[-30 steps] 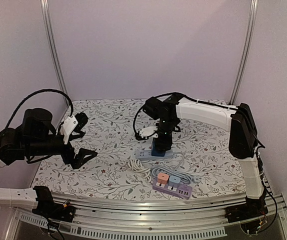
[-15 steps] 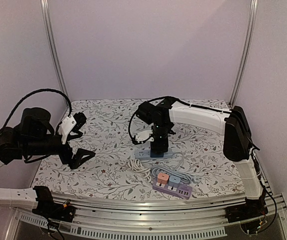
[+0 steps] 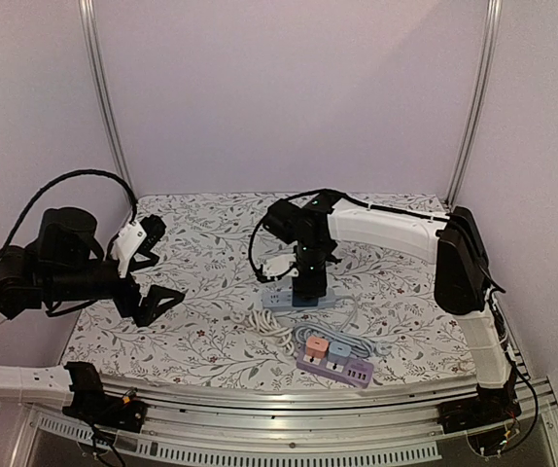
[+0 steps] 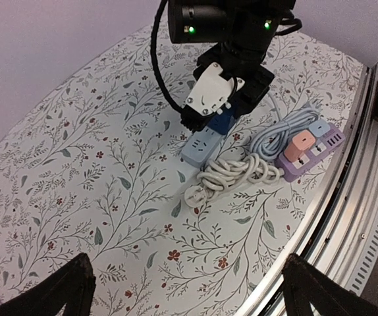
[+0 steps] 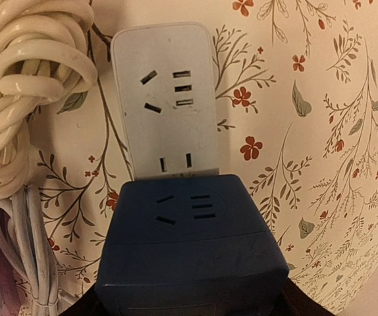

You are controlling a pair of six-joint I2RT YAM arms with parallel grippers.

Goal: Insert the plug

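Note:
My right gripper [image 3: 309,280] is shut on a dark blue cube plug [image 5: 190,243] and points straight down. The cube sits over the middle of a pale power strip [image 5: 166,105], hiding its sockets there. I cannot tell if its pins are in. The left wrist view shows the same: the blue plug [image 4: 219,124] on the strip [image 4: 199,146] under the right gripper [image 4: 225,99]. My left gripper [image 3: 160,269] is open and empty, hovering well left of the strip; its fingers [image 4: 64,289] frame bare cloth.
A coiled white cable [image 3: 269,324] with its own plug lies just in front of the strip. A purple power strip [image 3: 335,360] with pink and blue adapters and a grey cord lies near the front rail [image 3: 289,399]. The floral cloth [image 3: 211,263] covers the table.
My right gripper has moved slightly left and down with the blue plug, over the strip's middle. The left arm has barely moved.

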